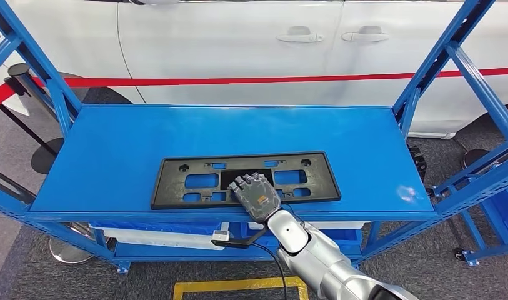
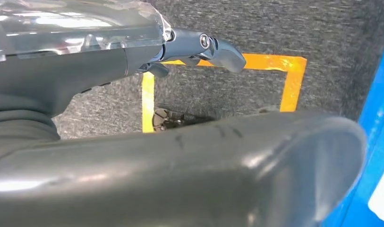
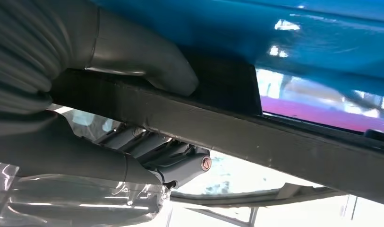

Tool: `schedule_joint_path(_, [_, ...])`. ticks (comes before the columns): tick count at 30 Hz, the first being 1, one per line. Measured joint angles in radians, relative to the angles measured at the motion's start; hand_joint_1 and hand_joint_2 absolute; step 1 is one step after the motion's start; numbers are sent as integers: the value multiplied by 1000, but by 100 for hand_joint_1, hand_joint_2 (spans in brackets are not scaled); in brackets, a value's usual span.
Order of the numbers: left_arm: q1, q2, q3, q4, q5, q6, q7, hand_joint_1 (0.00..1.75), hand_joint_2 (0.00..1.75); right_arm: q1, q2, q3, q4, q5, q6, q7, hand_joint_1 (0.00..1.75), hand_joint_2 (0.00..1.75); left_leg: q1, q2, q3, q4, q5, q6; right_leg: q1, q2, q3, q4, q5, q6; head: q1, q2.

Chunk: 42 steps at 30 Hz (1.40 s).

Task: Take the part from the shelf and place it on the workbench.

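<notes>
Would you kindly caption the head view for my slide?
Right hand grips the black plastic part's near edge on the blue shelf.

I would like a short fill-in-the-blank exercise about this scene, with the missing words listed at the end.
1. The black part lies on a shelf painted ____.
2. The robot's ____ hand rests on the part's near edge.
3. Behind the shelf stands a white ____ with a red barrier belt before it.
4. On the floor is a square outline of ____ tape.

Missing words: blue; right; car; yellow

The black part (image 1: 195, 181) looks like matt moulded plastic, lying on the glossy blue-painted metal shelf (image 1: 114, 144) above rough grey carpet (image 2: 237, 28).
</notes>
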Motion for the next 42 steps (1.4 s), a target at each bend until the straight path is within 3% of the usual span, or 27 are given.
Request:
schedule_joint_path(1, [0, 0, 0, 0, -6, -2, -16, 0, 0, -2, 0, 0, 1, 0, 0, -5, 175, 175, -1, -1, 1, 0, -1, -3, 3, 0, 30, -65, 24, -5, 0, 0])
schedule_joint_path(3, [-1, -1, -1, 0, -25, 0, -63, 0, 87, -5, 0, -2, 1, -2, -2, -21, 175, 175, -1, -2, -1, -2, 0, -14, 11, 0, 57, -128, 37, -14, 0, 0])
schedule_joint_path(5, [-2, -1, -3, 0, -42, 8, -103, 0, 175, -4, 0, -9, 0, -15, -8, -44, 175, 175, 0, -2, 2, -8, 2, -27, 11, 2, 60, -138, 41, -22, 0, 0])
schedule_joint_path(7, [-3, 0, -5, 0, -49, 9, -122, 0, 175, -1, 1, -26, -6, -60, -16, -90, 175, 175, -1, 0, -3, 11, -17, -36, 6, 0, 71, -156, 49, -34, 0, 0])
schedule_joint_path(8, [-3, 0, -5, 0, -50, 7, -127, 0, 175, 2, 2, -37, -14, -100, -18, -126, 175, 175, -2, 0, -18, 48, -42, -39, 3, -1, 75, -165, 53, -39, -1, 0])
schedule_joint_path(10, [-2, 1, -5, 0, -48, 1, -131, 0, 175, 11, 3, -66, -43, -216, -17, -225, 175, 175, 0, 1, -74, 176, -108, -41, 7, -3, 77, -167, 54, -45, -1, 0])
schedule_joint_path(11, [-1, 1, -4, 0, -43, -4, -133, 0, 175, 17, 2, -82, -67, -291, -12, -288, 175, 175, 0, 1, -100, 236, -130, -43, 9, -2, 77, -166, 54, -46, -1, 0])
schedule_joint_path(12, [1, 1, -2, 0, -34, -17, -134, 0, 175, 25, 1, -101, -100, -382, -4, -360, 175, 175, 0, 1, -114, 267, -134, -45, 10, -1, 78, -165, 53, -47, -1, 0])
schedule_joint_path(13, [2, 2, 3, 0, -21, -37, -130, 0, 175, 35, -1, -119, -140, -480, 9, -432, 175, 175, 1, 1, -108, 258, -118, -46, 11, 1, 79, -162, 51, -47, -1, 0])
schedule_joint_path(14, [3, 4, 10, 0, -6, -64, -120, 0, 175, 44, -4, -139, -194, -596, 31, -507, 175, 175, 1, 1, -83, 210, -87, -46, 10, 3, 81, -159, 48, -45, -1, 0])
schedule_joint_path(15, [2, 8, 20, 0, 10, -95, -104, 0, 175, 55, -8, -157, -257, -725, 66, -571, 175, 175, 3, 2, -47, 138, -53, -47, 10, 5, 82, -153, 44, -42, -1, 0])
schedule_joint_path(17, [0, 13, 40, 0, 35, -144, -70, 0, 175, 74, -19, -188, -401, -975, 165, -653, 175, 175, 2, 0, 9, 27, -18, -42, 13, 11, 79, -139, 36, -32, 0, 0])
schedule_joint_path(18, [-1, 15, 49, 0, 45, -161, -61, 0, 175, 87, -28, -202, -476, -1085, 225, -671, 175, 175, 1, -1, 19, 4, -15, -36, 14, 13, 76, -135, 34, -27, 0, 0])
schedule_joint_path(22, [1, 21, 91, 0, 86, -196, -84, 0, 175, 169, -74, -234, -776, -1424, 461, -692, 175, 175, -1, -5, 12, -1, -6, -8, 12, 11, 61, -116, 22, -8, 2, 0])
schedule_joint_path(24, [0, 23, 107, 0, 94, -200, -99, 0, 175, 192, -85, -247, -903, -1532, 562, -697, 175, 175, 1, -2, 8, -4, -2, 0, 8, 7, 23, -36, -32, 2, 4, 0])
schedule_joint_path(26, [1, 27, 119, 0, 93, -197, -107, 0, 175, 223, -89, -277, -1023, -1637, 703, -701, 175, 175, 1, -1, 5, -3, -3, 4, 5, 5, -41, 102, -96, 10, 6, 0])
schedule_joint_path(27, [1, 28, 124, 0, 91, -196, -109, 0, 175, 244, -90, -295, -1076, -1690, 782, -703, 175, 175, 0, -2, 4, -3, -3, 4, 4, 5, -67, 155, -112, 12, 6, 0])
schedule_joint_path(28, [2, 29, 128, 0, 88, -194, -108, 0, 175, 261, -91, -311, -1124, -1745, 864, -704, 175, 175, 0, -2, 5, -3, -3, 4, 3, 4, -75, 167, -105, 12, 6, 0])
schedule_joint_path(29, [2, 30, 131, 0, 85, -194, -104, 0, 175, 271, -91, -320, -1159, -1793, 932, -703, 175, 175, 0, -3, 5, -2, -4, 4, 3, 4, -64, 139, -78, 11, 6, 0])
schedule_joint_path(32, [-2, 31, 138, 0, 75, -194, -80, 0, 175, 277, -100, -327, -1230, -1905, 1057, -681, 175, 175, -2, -4, 7, -2, -5, 0, 7, 5, 24, -61, 28, -2, 5, 0])
schedule_joint_path(34, [-5, 32, 141, 0, 68, -190, -59, 0, 175, 280, -113, -326, -1251, -1939, 1098, -662, 175, 175, -4, -5, 2, -1, -3, -9, 12, 7, 49, -123, 46, -11, 6, 0])
schedule_joint_path(37, [-5, 36, 142, 0, 61, -172, -29, 0, 175, 300, -129, -317, -1252, -1931, 1140, -675, 175, 175, -6, -4, -4, 2, -9, -26, 8, 4, 48, -140, 53, -24, 5, 0])
schedule_joint_path(39, [-5, 39, 145, 0, 61, -157, -16, 0, 175, 317, -134, -309, -1251, -1900, 1155, -690, 175, 175, -6, -1, -25, 60, -61, -32, 3, -2, 46, -151, 64, -38, 3, 0])
schedule_joint_path(42, [-1, 39, 153, 0, 64, -130, 1, 0, 175, 355, -138, -305, -1251, -1853, 1168, -693, 175, 175, -5, 0, -82, 239, -166, -36, 9, -9, 32, -147, 74, -45, 1, 0])
